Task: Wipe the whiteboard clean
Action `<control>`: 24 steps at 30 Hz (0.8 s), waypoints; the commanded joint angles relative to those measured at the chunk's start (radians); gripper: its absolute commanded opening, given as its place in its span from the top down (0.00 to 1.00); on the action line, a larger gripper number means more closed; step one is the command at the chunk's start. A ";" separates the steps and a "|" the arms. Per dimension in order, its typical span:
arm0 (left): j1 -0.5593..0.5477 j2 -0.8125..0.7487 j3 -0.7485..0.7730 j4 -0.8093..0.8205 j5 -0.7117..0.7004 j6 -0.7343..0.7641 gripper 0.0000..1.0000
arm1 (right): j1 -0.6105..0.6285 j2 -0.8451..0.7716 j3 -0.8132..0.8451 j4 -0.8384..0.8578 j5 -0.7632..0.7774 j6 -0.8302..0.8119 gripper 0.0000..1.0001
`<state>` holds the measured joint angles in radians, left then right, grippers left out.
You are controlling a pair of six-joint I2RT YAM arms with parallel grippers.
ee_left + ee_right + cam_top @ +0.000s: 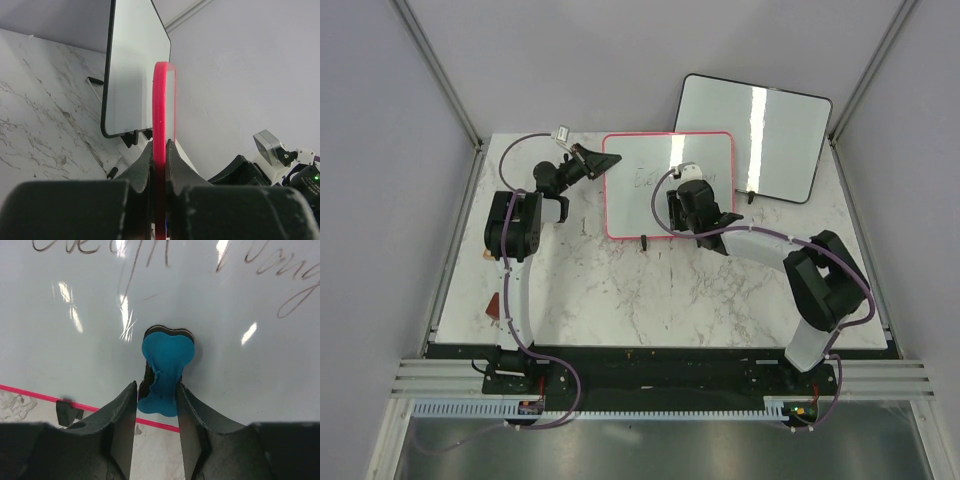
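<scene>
Black-framed board (754, 140) just behind whiteboard (640, 205); eraser (166, 365) in right gripper (156, 387)

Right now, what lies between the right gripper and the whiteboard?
A blue eraser, clamped in the right gripper, with its dark pad toward the whiteboard. The right wrist view shows this.

Open marble table (650, 295) in front of the whiteboard (645, 210) leaves wide room btwn the two arms. The board's L edge is taken by the left gripper (160, 150), clamped on the frame. The right gripper (156, 390) w/ blue eraser (167, 357) covers the lower R of its face (writing above is uncovered). A black-framed board (720, 125) crowds in just behind at R rear.
</scene>
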<state>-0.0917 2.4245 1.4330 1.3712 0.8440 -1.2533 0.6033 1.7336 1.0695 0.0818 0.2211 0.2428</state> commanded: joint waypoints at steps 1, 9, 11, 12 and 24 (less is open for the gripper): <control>0.003 0.024 -0.009 0.152 0.096 0.101 0.98 | 0.010 0.037 0.055 -0.022 0.138 0.022 0.57; 0.003 0.031 -0.006 0.161 0.096 0.092 0.98 | 0.029 0.096 0.095 -0.033 0.221 0.016 0.69; 0.003 0.033 -0.008 0.164 0.099 0.088 0.98 | 0.032 0.110 0.101 -0.031 0.227 0.013 0.74; 0.003 0.031 -0.008 0.166 0.098 0.088 0.98 | 0.030 0.113 0.101 -0.030 0.237 0.013 0.76; 0.003 -0.016 -0.106 0.190 0.098 0.089 0.98 | 0.035 0.104 0.075 0.025 0.294 0.000 0.96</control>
<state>-0.0917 2.4233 1.3983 1.3914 0.8204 -1.2545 0.6544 1.8206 1.1446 0.0414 0.4549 0.2554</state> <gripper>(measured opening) 0.088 0.271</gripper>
